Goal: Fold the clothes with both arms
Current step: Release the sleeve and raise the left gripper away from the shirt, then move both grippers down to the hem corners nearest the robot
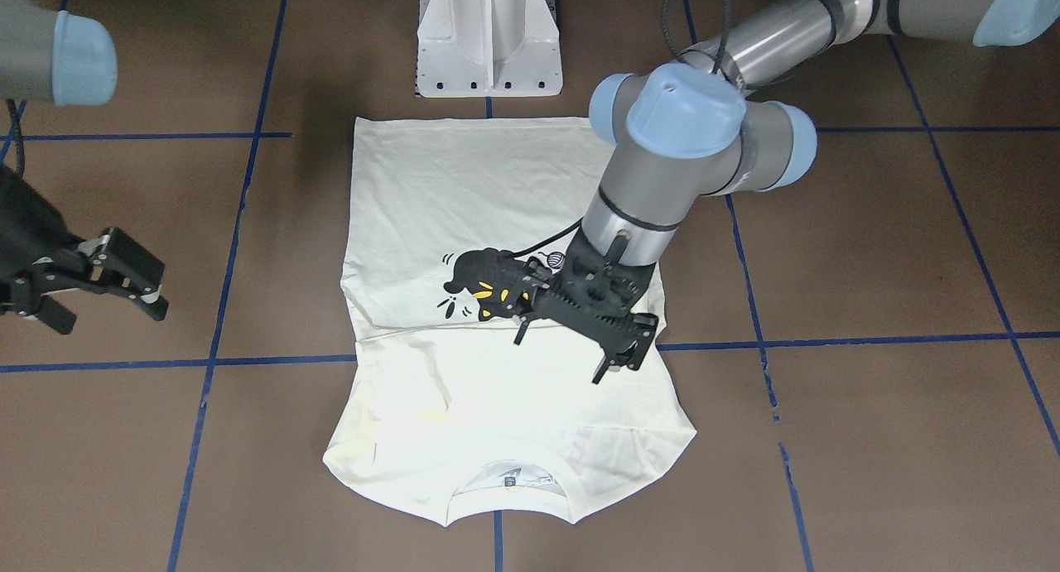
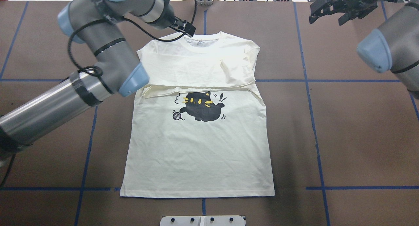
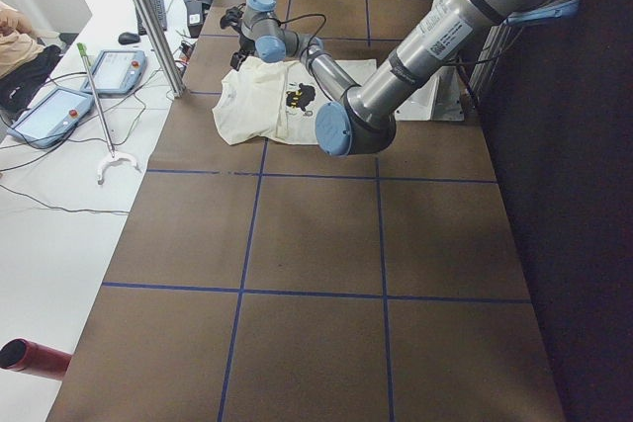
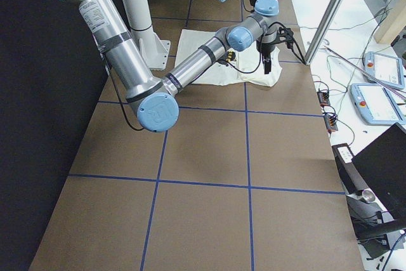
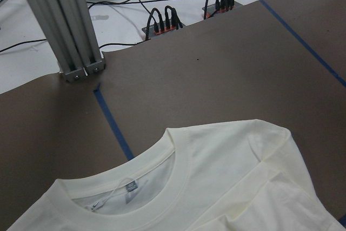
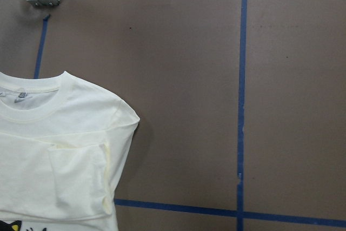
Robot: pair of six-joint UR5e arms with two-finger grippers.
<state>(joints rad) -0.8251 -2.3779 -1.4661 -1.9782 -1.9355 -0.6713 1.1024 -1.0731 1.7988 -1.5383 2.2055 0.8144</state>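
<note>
Sleeves (image 2: 209, 82) done, crossed collar-side of black cat print (image 2: 200, 110); pale cream long-sleeved T-shirt (image 2: 196, 160) flat on brown counter (image 2: 360, 137). Body folds likely remain. Black left gripper (image 1: 559, 360) hovers collar-side of print, jaws spread, empty; black right gripper (image 1: 112, 317) well off print, jaws spread.

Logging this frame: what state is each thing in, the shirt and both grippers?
T-shirt: flat on the table, cat print up, sleeves folded in across the chest.
Left gripper: open, empty, over the shirt.
Right gripper: open, empty, off to the shirt's side.
</note>
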